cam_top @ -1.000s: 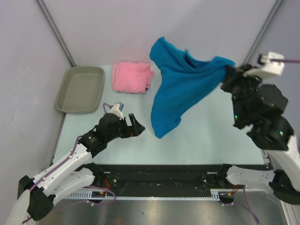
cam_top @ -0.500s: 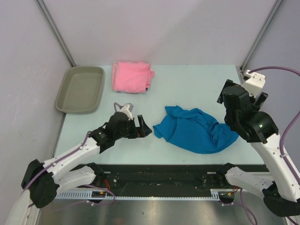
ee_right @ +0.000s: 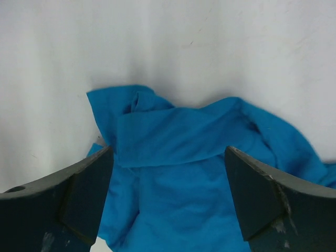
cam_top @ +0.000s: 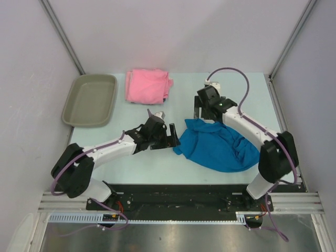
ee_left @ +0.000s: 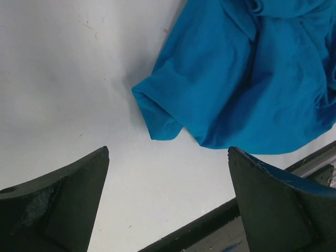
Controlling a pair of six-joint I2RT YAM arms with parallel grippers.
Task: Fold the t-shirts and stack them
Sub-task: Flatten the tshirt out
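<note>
Two t-shirts lie on the table (cam_top: 157,163). The blue t-shirt (cam_top: 218,147) is a crumpled heap near the front. The pink t-shirt (cam_top: 148,86) sits folded at the back, beside the tray (cam_top: 90,100). The left gripper (cam_top: 172,135) is by the blue one's left edge, wide open and empty. The right gripper (cam_top: 203,116) is over its back edge, wide open and empty too.

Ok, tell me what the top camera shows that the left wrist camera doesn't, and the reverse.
Only the top view: the folded pink t-shirt at the far edge, the tray left of it, and the open right gripper over the far edge of the blue t-shirt. Only the left wrist view: a close look at the hem at one corner of the shirt, and faint specks on the table. Both: the crumpled blue t-shirt and the open left gripper, just short of the cloth.
</note>
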